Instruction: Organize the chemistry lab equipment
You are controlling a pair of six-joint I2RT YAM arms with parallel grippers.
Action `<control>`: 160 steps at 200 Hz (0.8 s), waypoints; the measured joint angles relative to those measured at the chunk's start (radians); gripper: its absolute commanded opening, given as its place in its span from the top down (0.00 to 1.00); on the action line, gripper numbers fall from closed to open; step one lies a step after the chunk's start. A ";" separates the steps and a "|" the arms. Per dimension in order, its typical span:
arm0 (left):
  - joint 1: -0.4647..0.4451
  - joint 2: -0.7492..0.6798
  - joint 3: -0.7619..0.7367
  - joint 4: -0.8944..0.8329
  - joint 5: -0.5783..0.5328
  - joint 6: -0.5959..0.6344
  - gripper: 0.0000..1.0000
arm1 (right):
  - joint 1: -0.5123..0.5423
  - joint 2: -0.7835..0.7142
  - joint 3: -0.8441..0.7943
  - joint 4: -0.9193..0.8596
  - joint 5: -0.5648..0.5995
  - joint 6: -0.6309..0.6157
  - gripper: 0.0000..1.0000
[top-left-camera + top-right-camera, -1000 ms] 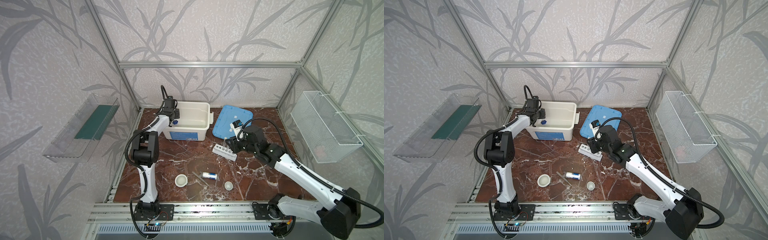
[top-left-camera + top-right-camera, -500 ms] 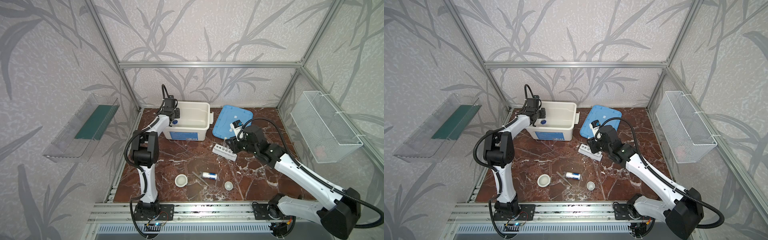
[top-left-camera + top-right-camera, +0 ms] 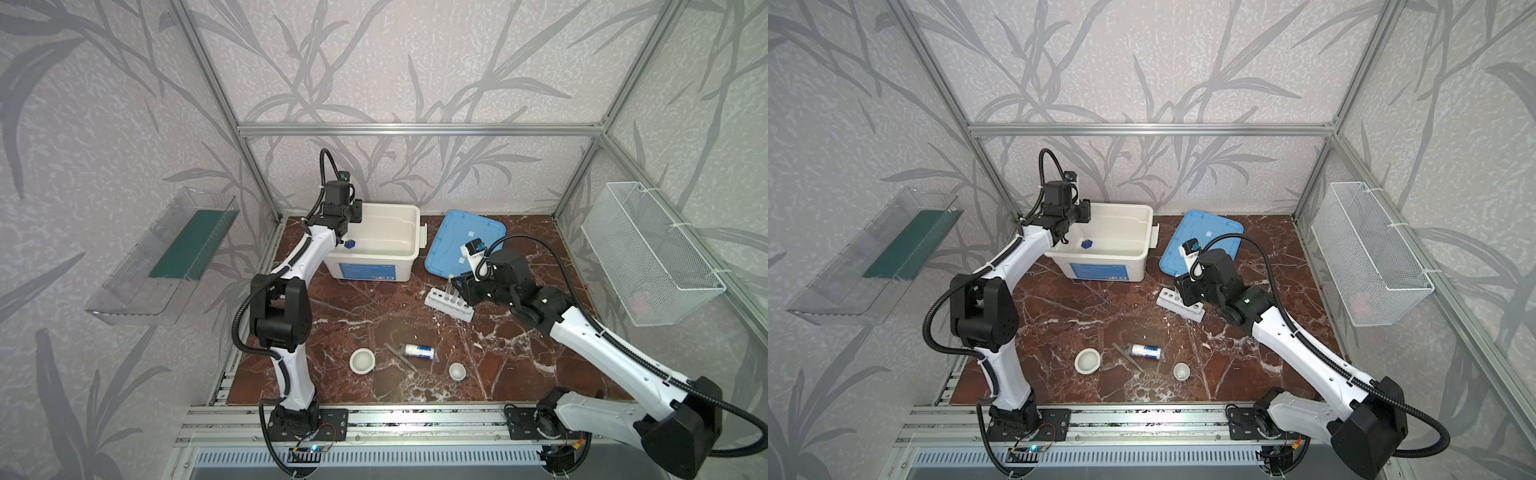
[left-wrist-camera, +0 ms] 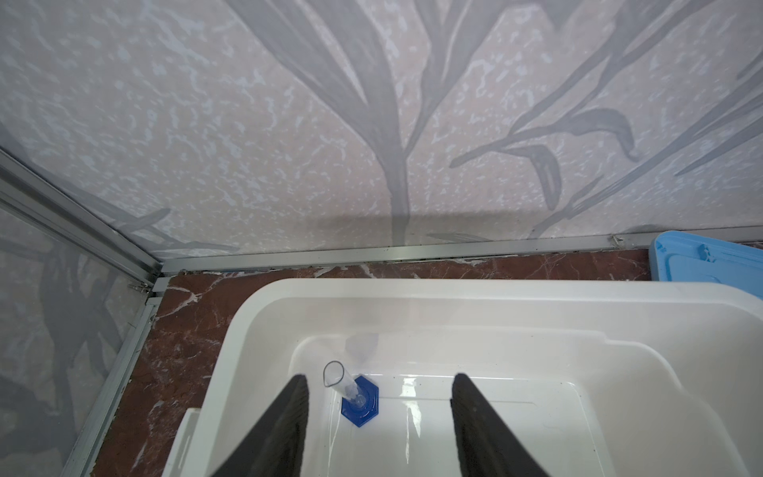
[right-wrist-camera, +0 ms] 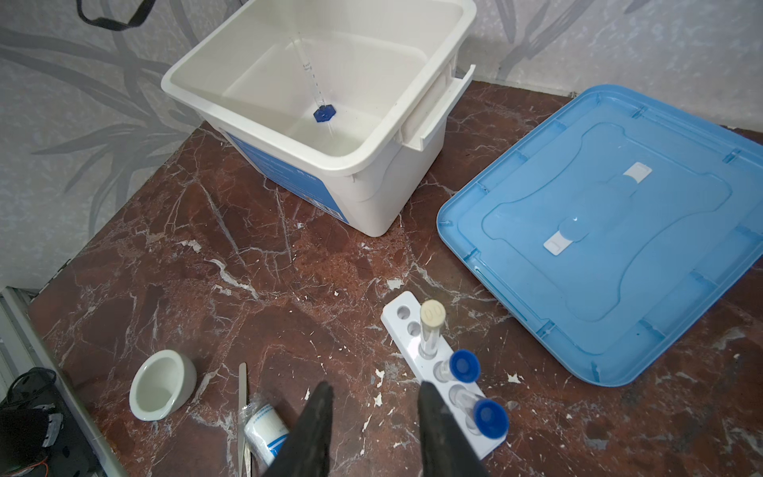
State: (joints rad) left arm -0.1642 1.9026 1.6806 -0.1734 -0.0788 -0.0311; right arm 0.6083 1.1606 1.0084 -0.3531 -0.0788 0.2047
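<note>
**Cylinder was in the bin, both grippers empty**

So we caught the left gripper [image 4: 380, 376] hanging over the white bin [image 4: 256, 314], jaws spread wide with nothing in them. The cylinder [image 4: 360, 402] with the blue base stood on the bin floor between the fingers, just beside one of them. We couldn't tell if it touched.

The right gripper [image 5: 375, 386] hovered high over the desk [image 5: 247, 268], jaws partly apart and also empty, right next to the white rack [image 5: 415, 355]. Three tubes stood in that rack: a white-capped tube [image 5: 432, 318] and two blue-capped tubes [image 5: 464, 367].

Toward the front of the desk, the bottle [image 3: 419, 351] lay on its side with the tweezers [image 3: 401, 357] just beside it. The bigger cup [image 3: 361, 360] sat on one side of that pair and the smaller cup [image 3: 456, 371] on the other. The blue lid [image 3: 465, 241] lay beside the bin.
</note>
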 measured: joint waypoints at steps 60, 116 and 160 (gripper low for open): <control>-0.044 -0.227 -0.063 -0.048 0.041 0.073 0.43 | 0.000 -0.032 0.079 -0.056 0.027 -0.042 0.61; -0.079 -0.597 -0.391 -0.120 0.124 0.117 0.43 | 0.000 -0.035 0.133 -0.132 0.026 -0.076 0.57; -0.077 -0.907 -0.674 -0.195 0.132 0.082 0.43 | 0.091 0.027 0.239 -0.208 0.040 -0.117 0.54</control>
State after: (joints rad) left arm -0.2413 0.9955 1.0065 -0.3679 0.0528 0.0513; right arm 0.6991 1.1877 1.2472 -0.5606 -0.0387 0.0872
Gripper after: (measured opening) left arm 0.573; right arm 0.459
